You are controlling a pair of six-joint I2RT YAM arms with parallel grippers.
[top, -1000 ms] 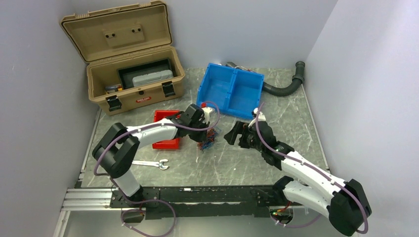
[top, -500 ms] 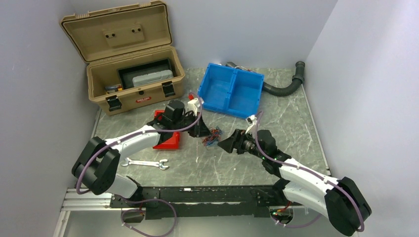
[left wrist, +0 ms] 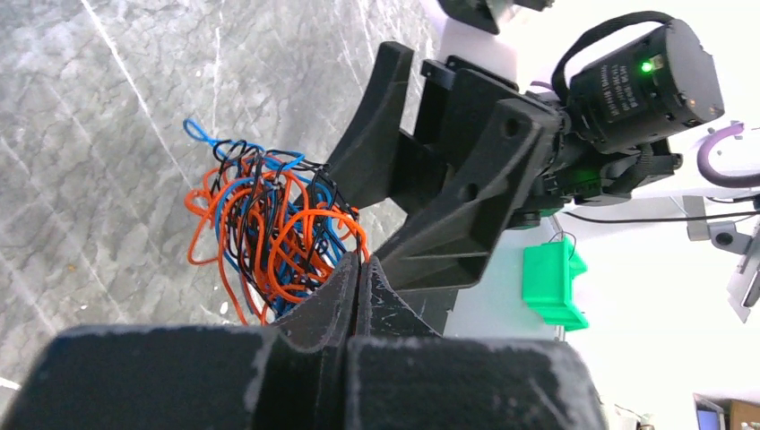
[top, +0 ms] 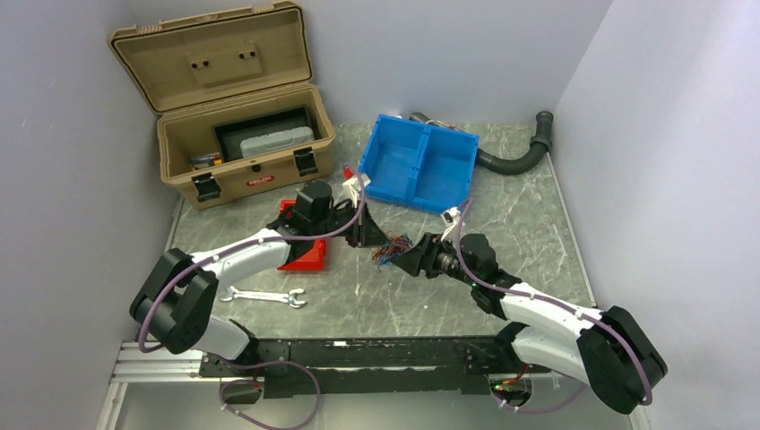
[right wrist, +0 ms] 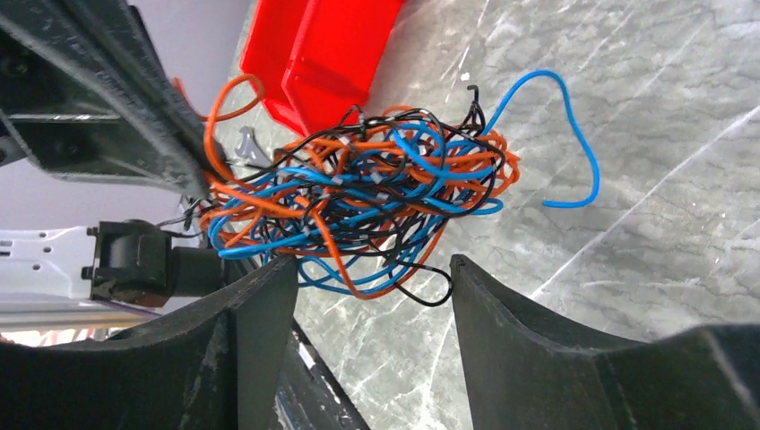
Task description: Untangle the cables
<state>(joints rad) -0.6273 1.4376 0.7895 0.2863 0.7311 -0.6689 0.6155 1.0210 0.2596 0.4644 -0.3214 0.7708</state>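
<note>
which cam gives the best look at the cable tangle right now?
Right wrist. The cables fill mid-frame, orange, blue and black strands separable, one blue end sticking out. Left wrist shows them smaller, partly hidden behind the left gripper. Top external shows only a tiny clump.

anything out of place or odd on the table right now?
Nothing spilled or broken. The cables are one dense knot, pinched in the left gripper, with the right gripper open around it. A wrench lies loose on the table near the left arm, and the blue bin sits skewed to the table edge.
</note>
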